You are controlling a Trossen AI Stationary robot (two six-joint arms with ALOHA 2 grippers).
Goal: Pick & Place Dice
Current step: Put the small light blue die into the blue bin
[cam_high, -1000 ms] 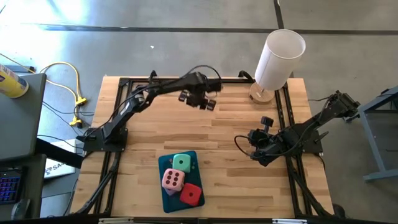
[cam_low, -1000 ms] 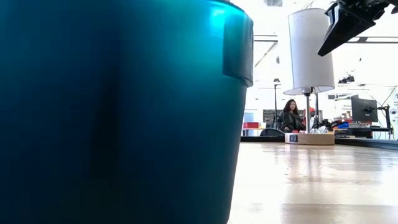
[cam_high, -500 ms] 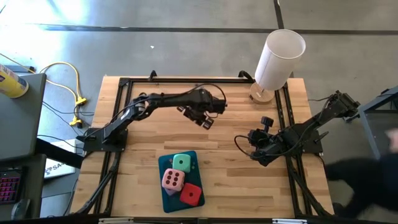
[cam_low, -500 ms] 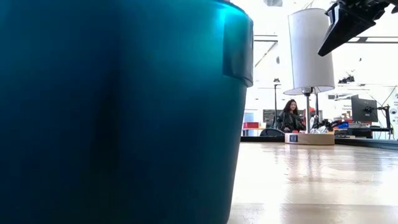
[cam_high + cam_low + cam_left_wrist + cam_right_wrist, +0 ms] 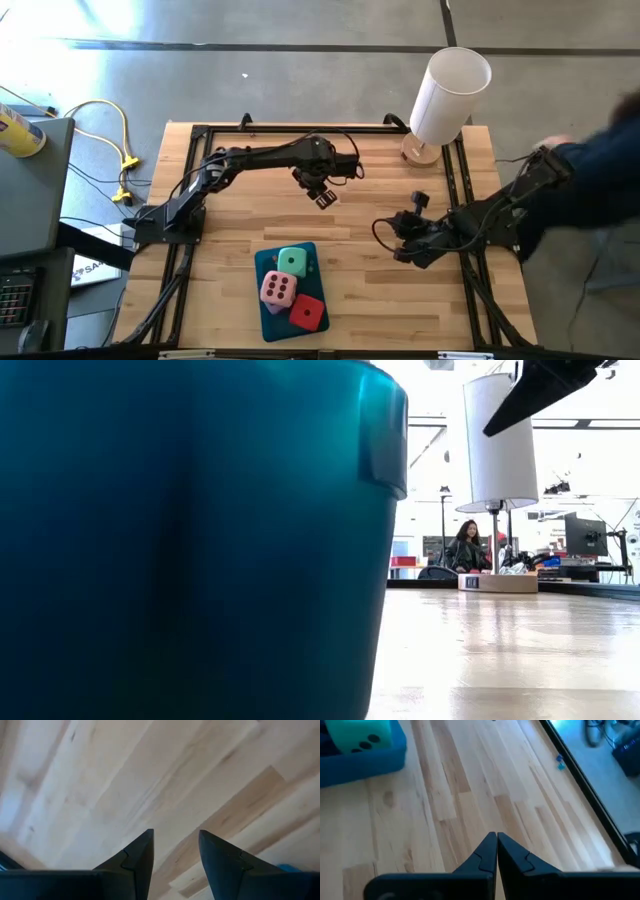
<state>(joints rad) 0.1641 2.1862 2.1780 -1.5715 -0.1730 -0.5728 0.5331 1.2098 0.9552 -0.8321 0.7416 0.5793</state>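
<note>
Three dice in the teal tray [image 5: 268,262] at the worktop's [image 5: 380,290] near edge: red die [image 5: 309,314] nearest, pink die [image 5: 277,290], green die [image 5: 292,262] farthest. Cubes, no long axis. Left tool [image 5: 322,194] partly spread, empty, mid-worktop; right tool [image 5: 400,240] pressed together.

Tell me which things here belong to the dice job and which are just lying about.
Job: green die, pink die, red die, teal tray, left hand.
Lying about: white lamp, yellow cable, right hand held shut above the table.
</note>
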